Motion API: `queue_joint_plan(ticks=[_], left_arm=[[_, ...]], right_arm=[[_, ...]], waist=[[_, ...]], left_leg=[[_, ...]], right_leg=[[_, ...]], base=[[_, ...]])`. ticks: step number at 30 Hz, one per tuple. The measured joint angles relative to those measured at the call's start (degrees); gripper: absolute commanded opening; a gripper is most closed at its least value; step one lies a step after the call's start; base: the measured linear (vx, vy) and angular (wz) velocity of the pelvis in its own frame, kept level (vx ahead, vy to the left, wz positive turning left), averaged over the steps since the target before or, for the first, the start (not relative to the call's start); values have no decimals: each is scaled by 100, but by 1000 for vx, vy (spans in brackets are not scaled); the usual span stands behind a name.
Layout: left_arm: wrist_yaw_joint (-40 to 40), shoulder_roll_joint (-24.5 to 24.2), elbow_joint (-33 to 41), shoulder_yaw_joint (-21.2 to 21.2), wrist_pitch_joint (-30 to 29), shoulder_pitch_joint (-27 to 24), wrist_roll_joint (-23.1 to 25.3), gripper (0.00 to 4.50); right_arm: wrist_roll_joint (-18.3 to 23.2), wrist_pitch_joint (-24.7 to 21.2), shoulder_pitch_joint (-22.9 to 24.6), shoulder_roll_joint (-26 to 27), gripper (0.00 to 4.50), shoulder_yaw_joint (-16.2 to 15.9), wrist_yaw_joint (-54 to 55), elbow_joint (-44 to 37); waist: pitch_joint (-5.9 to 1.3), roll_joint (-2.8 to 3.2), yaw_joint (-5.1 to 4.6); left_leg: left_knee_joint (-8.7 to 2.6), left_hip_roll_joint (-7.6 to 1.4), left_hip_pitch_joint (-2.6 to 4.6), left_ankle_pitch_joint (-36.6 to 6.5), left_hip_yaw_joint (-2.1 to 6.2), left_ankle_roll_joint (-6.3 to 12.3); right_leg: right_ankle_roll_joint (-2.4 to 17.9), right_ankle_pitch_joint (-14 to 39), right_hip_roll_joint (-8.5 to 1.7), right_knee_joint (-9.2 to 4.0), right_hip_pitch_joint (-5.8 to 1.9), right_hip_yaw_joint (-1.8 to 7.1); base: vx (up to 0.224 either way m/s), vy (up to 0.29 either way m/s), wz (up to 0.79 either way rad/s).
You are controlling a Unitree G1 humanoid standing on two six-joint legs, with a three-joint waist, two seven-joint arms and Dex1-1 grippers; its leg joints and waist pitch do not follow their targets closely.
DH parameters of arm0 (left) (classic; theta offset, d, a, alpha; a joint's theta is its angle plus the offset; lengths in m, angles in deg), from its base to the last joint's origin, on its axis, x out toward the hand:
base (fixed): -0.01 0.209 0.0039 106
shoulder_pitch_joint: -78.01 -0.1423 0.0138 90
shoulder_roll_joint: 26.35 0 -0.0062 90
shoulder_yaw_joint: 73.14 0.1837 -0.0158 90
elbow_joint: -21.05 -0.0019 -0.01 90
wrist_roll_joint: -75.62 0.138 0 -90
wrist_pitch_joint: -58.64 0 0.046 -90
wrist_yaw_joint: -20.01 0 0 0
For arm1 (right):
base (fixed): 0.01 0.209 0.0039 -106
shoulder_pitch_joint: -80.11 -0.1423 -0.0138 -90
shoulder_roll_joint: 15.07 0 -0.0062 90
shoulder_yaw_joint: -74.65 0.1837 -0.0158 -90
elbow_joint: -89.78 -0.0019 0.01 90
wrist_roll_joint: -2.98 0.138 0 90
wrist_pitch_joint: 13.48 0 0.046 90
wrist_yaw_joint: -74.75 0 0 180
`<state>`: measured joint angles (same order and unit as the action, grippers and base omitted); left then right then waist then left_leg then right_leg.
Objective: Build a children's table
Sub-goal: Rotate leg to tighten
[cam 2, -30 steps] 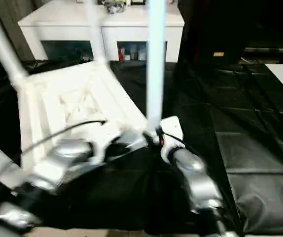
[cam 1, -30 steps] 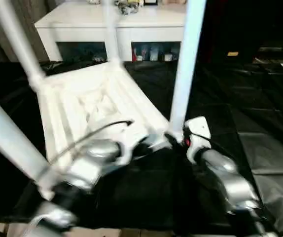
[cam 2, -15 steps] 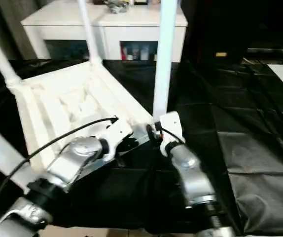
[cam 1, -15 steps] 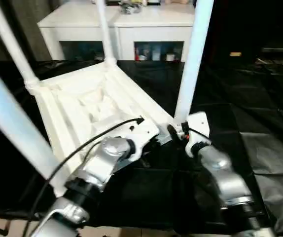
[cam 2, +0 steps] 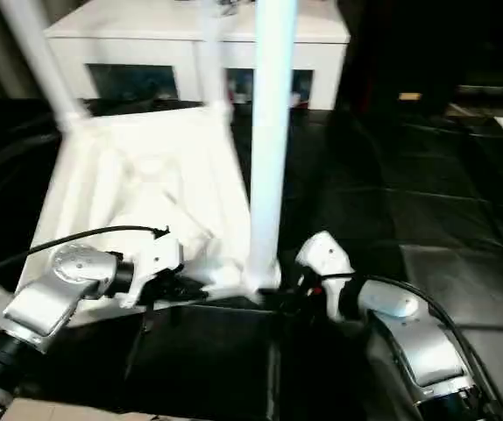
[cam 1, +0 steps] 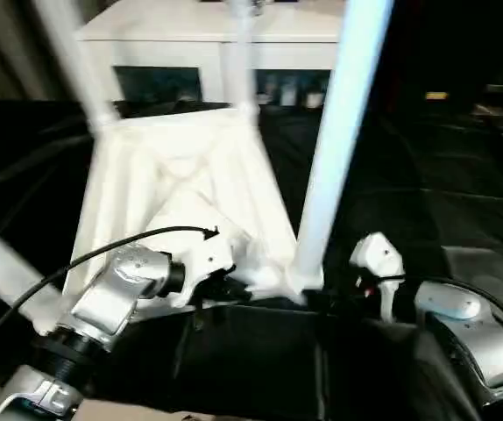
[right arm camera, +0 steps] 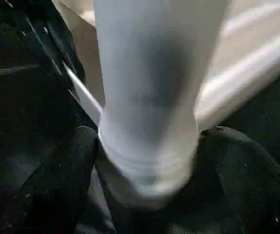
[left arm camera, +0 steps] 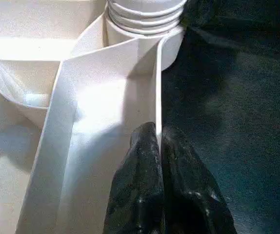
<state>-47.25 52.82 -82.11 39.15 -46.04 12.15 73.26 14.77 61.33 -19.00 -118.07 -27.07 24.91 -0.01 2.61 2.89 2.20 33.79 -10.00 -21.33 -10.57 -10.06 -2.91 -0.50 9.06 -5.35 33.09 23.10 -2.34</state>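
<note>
text check | nope, nothing readable anywhere | no labels, brands or numbers legible on anything in view | too blurry to make out any lettering

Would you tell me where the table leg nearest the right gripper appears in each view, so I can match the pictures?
Left eye: the leg rises right of centre, from its corner socket to the top edge.
Right eye: the leg stands at centre.
Left wrist: its ringed base sits at the top edge.
Right wrist: the leg is between the two black fingers.
Shared landmark: the corner socket.
</note>
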Motion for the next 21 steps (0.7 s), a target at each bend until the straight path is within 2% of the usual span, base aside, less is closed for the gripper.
queue_joint_plan(ticks=[4,6,10,11,15,16,21], left_arm=[[-11,-1,-4,16,13,7,0,0],[-46,-6,-5,15,15,7,0,0],[-69,-5,-5,15,15,7,-5,0],[-70,-4,-5,17,20,6,-7,0],[-68,-4,-9,18,29,7,-7,0],[-68,-4,-9,18,29,7,-7,0],[-68,-4,-12,17,25,7,-7,0]], right_arm=[[-4,2,-41,97,384,1,9,62],[35,-18,-50,88,355,1,-30,69],[89,-53,-57,72,329,-4,-135,70],[89,-54,-57,64,305,-4,-156,70],[94,-54,-57,67,291,-5,-187,79],[98,-54,-57,67,272,-5,-188,84],[103,-55,-62,72,264,-5,-187,97]], waist=[[1,-2,-7],[1,-2,-8],[1,-2,-7],[1,-2,-5],[1,-2,-4],[1,-2,-5],[1,-2,-6]], left_leg=[[3,0,2,0,-2,0],[2,0,2,0,-2,0],[2,0,2,0,-2,0],[2,0,1,0,-2,0],[3,0,1,1,-2,0],[2,0,1,0,-2,0],[3,0,2,0,-2,0]], right_leg=[[0,0,0,1,-4,6],[0,0,0,2,-4,5],[-1,0,0,2,-4,4],[-1,0,0,2,-4,4],[-1,0,0,2,-4,4],[-1,0,0,2,-4,4],[-1,0,0,2,-4,4]], base=[[0,0,0],[0,0,0],[0,0,0],[0,0,0],[0,0,0],[0,0,0],[0,0,0]])
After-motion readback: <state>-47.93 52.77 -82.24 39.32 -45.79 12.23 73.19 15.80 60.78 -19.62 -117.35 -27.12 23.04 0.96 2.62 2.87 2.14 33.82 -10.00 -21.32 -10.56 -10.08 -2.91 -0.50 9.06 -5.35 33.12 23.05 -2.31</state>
